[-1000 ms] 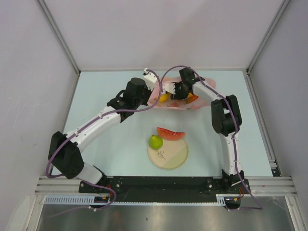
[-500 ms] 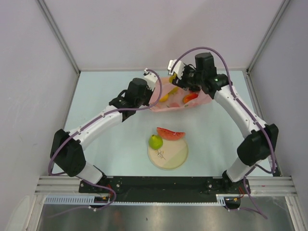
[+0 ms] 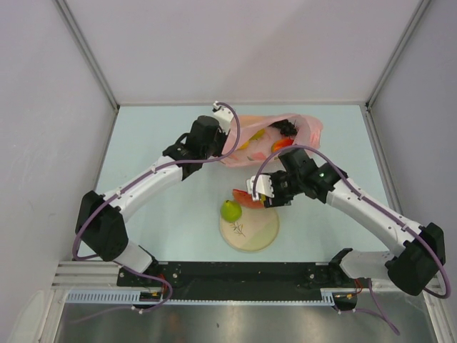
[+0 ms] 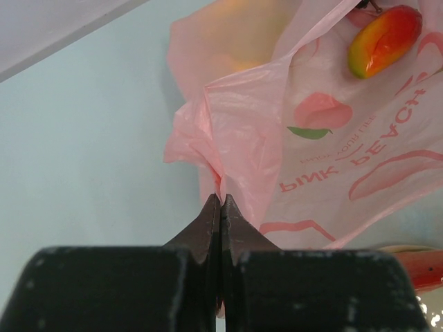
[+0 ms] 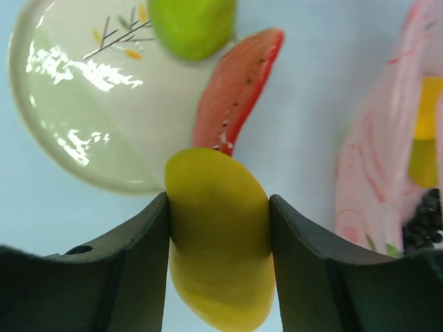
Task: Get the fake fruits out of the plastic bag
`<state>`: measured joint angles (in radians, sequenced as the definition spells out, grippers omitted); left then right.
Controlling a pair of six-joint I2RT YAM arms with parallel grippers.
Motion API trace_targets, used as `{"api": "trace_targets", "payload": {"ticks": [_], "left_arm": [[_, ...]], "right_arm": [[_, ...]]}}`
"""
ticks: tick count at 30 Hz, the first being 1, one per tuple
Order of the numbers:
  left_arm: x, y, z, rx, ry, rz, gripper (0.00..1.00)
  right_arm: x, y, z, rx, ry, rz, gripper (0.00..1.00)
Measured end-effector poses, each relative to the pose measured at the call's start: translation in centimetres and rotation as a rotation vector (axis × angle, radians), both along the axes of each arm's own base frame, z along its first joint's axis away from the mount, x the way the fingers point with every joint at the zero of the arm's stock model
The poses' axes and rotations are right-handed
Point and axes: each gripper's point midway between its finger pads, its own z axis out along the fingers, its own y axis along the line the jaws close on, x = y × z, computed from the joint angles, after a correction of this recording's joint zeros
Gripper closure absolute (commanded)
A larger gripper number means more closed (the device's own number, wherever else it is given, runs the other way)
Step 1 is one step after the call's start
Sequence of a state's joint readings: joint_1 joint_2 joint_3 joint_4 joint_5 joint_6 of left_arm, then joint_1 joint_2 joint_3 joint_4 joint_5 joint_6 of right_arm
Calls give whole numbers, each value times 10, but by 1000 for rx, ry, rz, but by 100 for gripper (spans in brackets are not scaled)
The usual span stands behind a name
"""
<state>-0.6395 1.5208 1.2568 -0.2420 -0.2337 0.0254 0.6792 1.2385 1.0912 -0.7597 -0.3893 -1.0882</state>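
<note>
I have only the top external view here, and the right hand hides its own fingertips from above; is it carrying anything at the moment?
Observer: Yes. The right wrist view shows the right hand clamped on a smooth yellow fruit, which fills the gap between its two sides.
Operator: Thank you. Is the left hand really gripping the bag, or only resting beside it?
Observer: Gripping. In the left wrist view the left hand is shut on a bunched fold at the edge of the pink plastic bag.
</note>
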Motion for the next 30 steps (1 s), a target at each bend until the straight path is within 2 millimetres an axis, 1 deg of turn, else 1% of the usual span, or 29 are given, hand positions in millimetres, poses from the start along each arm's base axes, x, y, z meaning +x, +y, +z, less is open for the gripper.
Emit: {"api": "trace_targets", "payload": {"ticks": [2, 5, 8, 11, 14, 17, 21, 25, 30], "left_arm": [[0, 0, 0, 0, 0, 0, 100], [0, 0, 0, 0, 0, 0, 100], [0, 0, 0, 0, 0, 0, 100], [-1, 0, 1, -1, -1, 0, 100], [-4, 2, -1, -6, 3, 3, 100], [-7, 4, -3, -12, 10, 7, 100], [-13, 7, -7, -23, 22, 15, 100], [-16, 7, 0, -49, 17, 15, 100], [-18, 8, 9, -63, 0, 16, 100]], "right_arm": [[-8, -4, -9, -37, 15, 22, 71], [-19, -5, -14, -61, 44, 47, 71], [-39, -7, -21, -83, 116, 75, 71], [-53, -7, -29, -92, 143, 113, 71], [-65, -11, -42, -120, 121, 194, 70], [-76, -11, -48, -141, 67, 311, 69], [-85, -4, -48, -155, -9, 472, 69], [-89, 2, -48, -167, -79, 597, 69], [-90, 6, -61, -204, -105, 716, 67]]}}
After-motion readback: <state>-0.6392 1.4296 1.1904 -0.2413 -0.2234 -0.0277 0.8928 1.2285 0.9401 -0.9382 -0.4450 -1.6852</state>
